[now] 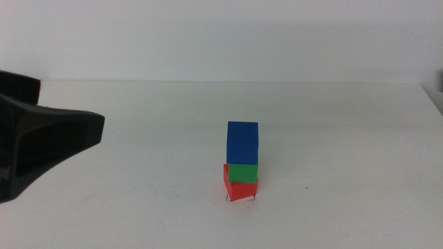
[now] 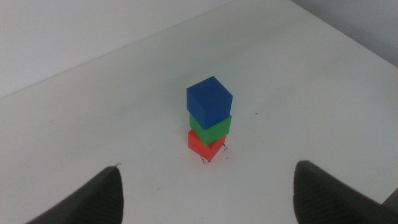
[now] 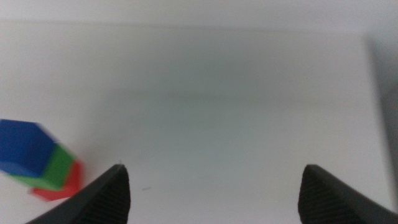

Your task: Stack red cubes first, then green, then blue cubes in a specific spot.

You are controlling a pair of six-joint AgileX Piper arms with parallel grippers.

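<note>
Now blue cube (image 1: pixel 242 141) tops green (image 1: pixel 243 171), red cube (image 1: pixel 237 187) (both grippers clear).

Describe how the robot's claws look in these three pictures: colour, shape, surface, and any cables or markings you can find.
Left claw: two dark, near-black jaws with tapered, blunt tips and a matte surface. In the middle view the same arm shows as a bulky black wedge-shaped body. Right claw: the same dark, tapered pair. No cables, labels or markings show on any of them.

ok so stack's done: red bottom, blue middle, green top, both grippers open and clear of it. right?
Not quite: the order is wrong. The middle view shows the red cube at the bottom, the green cube in the middle and the blue cube on top. The rest holds.
</note>
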